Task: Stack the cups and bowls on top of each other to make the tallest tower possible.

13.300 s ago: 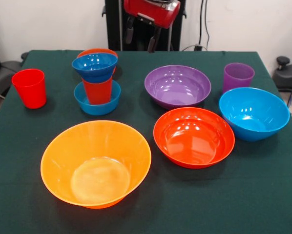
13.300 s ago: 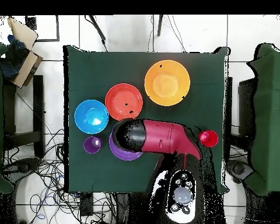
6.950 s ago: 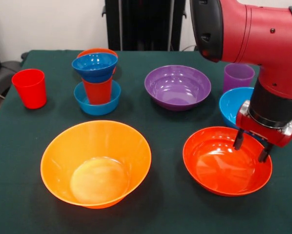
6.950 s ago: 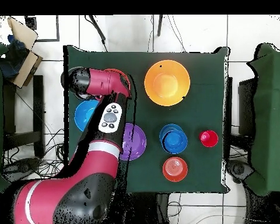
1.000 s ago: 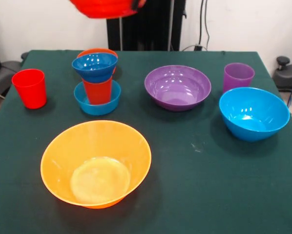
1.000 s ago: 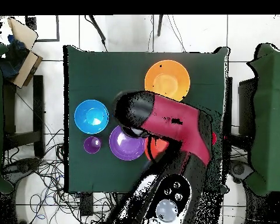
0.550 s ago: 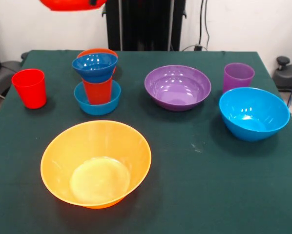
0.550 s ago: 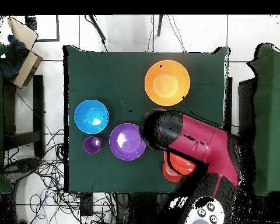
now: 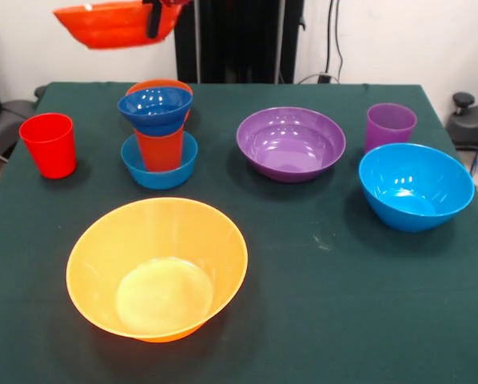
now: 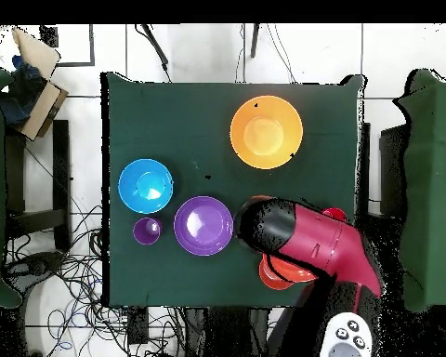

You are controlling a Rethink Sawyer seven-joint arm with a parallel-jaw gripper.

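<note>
**Red-orange bowl held aloft at the upper left**

In the front view the gripper (image 9: 153,18) shows only as dark fingertips at the top edge, closed on the right-hand rim of the red-orange bowl (image 9: 111,24). The bowl hangs in the air at the upper left of the frame, tilted slightly, above the back part of the table (image 9: 327,320) with its dark green cloth.

Below it, in the upper left part of the cloth, stands a small stack: a small light blue bowl (image 9: 141,171) at the bottom, an orange-red cup (image 9: 160,149) upright in it, and a small dark blue bowl (image 9: 155,108) seated on the cup. Just behind the stack the rim of a small orange bowl (image 9: 159,83) shows. A red cup (image 9: 49,144) stands alone near the left edge.

The large yellow-orange bowl (image 9: 157,268) sits empty at the lower left of the frame. A purple bowl (image 9: 291,142) rests near the middle, a purple cup (image 9: 390,125) stands at the upper right, and a large light blue bowl (image 9: 416,186) sits just below that cup.

In the overhead view the red arm (image 10: 306,240) covers the lower right of the table, with an edge of the red-orange bowl peeking out beneath it.
</note>
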